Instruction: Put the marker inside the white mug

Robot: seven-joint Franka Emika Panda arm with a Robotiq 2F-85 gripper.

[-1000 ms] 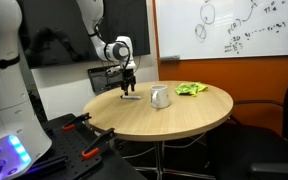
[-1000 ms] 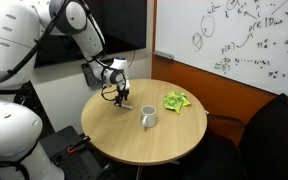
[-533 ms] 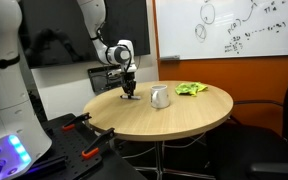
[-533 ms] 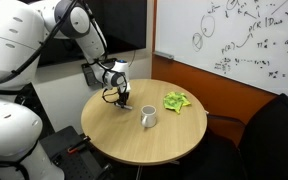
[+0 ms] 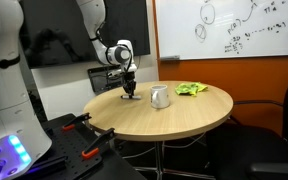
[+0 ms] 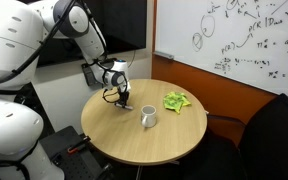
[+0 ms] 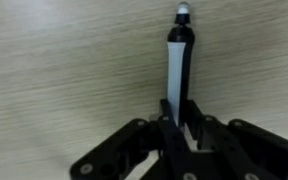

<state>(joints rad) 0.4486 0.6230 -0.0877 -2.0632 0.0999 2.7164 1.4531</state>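
The whiteboard (image 5: 234,25) with its scribbles fills the wall behind, and in front of it stands the round wooden table (image 5: 184,120). The white Franka arm (image 5: 112,52) reaches in over the table's far edge and bends down so that its wrist points at the tabletop.

In both exterior views a crumpled green cloth (image 6: 175,102) lies toward the whiteboard side of the table. The white mug (image 6: 147,118) stands upright nearer the middle. It is apart from the cloth, and the gripper is near it on the other side.

The black Robotiq gripper (image 5: 130,90) is down at the table surface, close beside the mug (image 5: 160,97) but not touching it.

From the wrist view, the marker (image 7: 179,65) runs straight away from the gripper (image 7: 180,128) across the wood grain, a black barrel with a pale strip down it and its rounded tip at the far end. Its middle sits right between the jaws, which are drawn in against it on both sides, pinching it. The barrel sticks out on both sides of the fingertips. I cannot tell whether the marker is resting on the wood or raised off it. It is outside the mug.
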